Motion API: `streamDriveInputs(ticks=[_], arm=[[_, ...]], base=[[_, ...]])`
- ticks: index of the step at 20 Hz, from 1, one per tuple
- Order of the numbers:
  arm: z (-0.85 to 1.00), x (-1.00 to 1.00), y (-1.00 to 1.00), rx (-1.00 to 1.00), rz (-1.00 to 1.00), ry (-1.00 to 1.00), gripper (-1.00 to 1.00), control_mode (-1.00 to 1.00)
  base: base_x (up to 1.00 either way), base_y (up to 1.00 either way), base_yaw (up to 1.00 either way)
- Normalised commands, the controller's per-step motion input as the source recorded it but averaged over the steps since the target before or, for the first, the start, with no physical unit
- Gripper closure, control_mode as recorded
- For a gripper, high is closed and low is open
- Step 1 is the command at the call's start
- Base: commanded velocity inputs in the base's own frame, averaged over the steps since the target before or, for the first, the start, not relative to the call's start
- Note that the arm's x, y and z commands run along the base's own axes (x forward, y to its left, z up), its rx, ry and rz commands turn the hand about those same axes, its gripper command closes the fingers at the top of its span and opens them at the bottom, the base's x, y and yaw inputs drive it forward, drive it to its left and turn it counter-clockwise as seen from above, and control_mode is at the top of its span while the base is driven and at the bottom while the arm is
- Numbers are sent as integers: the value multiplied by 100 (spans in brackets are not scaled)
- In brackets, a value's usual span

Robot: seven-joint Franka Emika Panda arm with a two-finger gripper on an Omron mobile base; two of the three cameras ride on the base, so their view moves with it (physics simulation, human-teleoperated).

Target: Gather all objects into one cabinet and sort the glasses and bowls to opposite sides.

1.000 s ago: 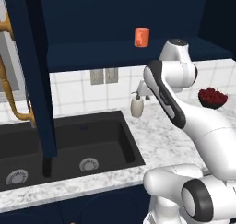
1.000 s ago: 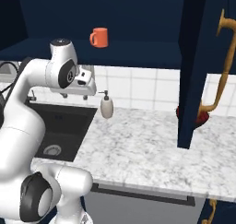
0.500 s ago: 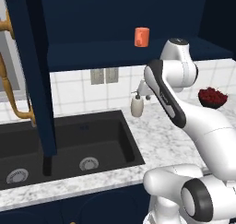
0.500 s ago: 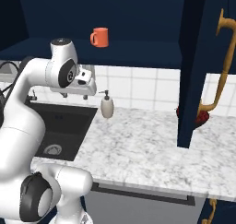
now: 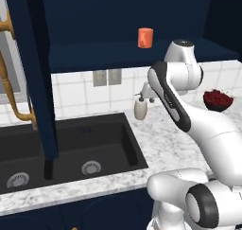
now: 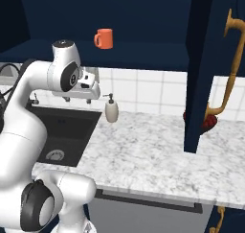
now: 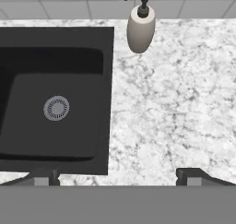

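Observation:
An orange-red cup (image 5: 145,38) stands on the open dark-blue cabinet's shelf; the right base view shows a small handle on this cup (image 6: 104,38). The dark-red bowl (image 5: 218,99) rests on the counter at the far right, and the open cabinet door half hides that bowl (image 6: 206,123) from the other side. My gripper (image 6: 77,100) hangs below the shelf, pointing down over the counter beside the sink. Its fingertips (image 7: 193,174) stand far apart, so the gripper (image 7: 118,176) is open with nothing in it. Cup and bowl are both well away from it.
A cream soap dispenser (image 5: 140,109) (image 6: 111,111) (image 7: 140,28) stands by the tiled wall just beyond the gripper. The black sink (image 5: 113,144) (image 7: 27,126) lies to the left. Open cabinet doors (image 5: 35,73) (image 6: 201,69) with brass handles hang on both sides.

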Motion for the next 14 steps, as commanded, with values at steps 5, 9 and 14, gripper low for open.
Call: streamDriveInputs(ticks=[5,9,14], arm=[[29,-50,-2,0,0,-12,-100,-100],[75,-56,-3,3,-1,-21,-100,-100],[73,-5,4,2,-2,-19,-100,-100]], base=[[-8,0,0],[0,0,0],[0,0,0]])
